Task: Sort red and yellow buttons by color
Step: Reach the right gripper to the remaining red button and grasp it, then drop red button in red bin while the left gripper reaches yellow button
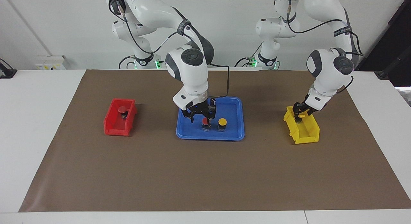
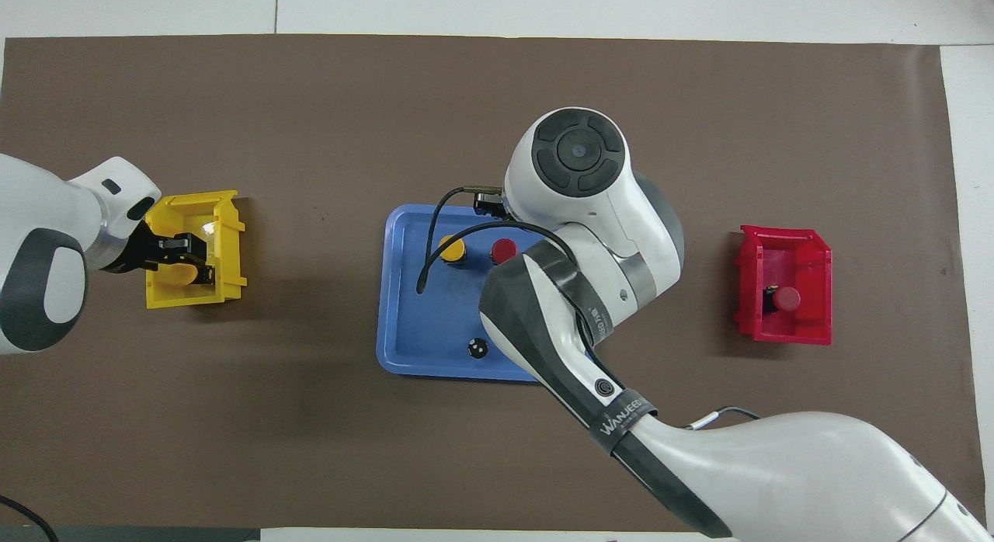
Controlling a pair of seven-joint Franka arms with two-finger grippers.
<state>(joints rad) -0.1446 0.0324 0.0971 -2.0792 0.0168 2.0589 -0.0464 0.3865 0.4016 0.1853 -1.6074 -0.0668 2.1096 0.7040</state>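
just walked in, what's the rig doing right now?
Sorting buttons by color. One red button already lies in the red bin. The right gripper is coming down toward the red button on the blue tray, beside a yellow button. The left gripper is at the yellow bin with a yellow button at its fingers; whether it has let go is unclear.

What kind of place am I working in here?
Likely a robotics lab bench: a brown mat covers a white table, with a blue tray and sorting bins against a bare wall.
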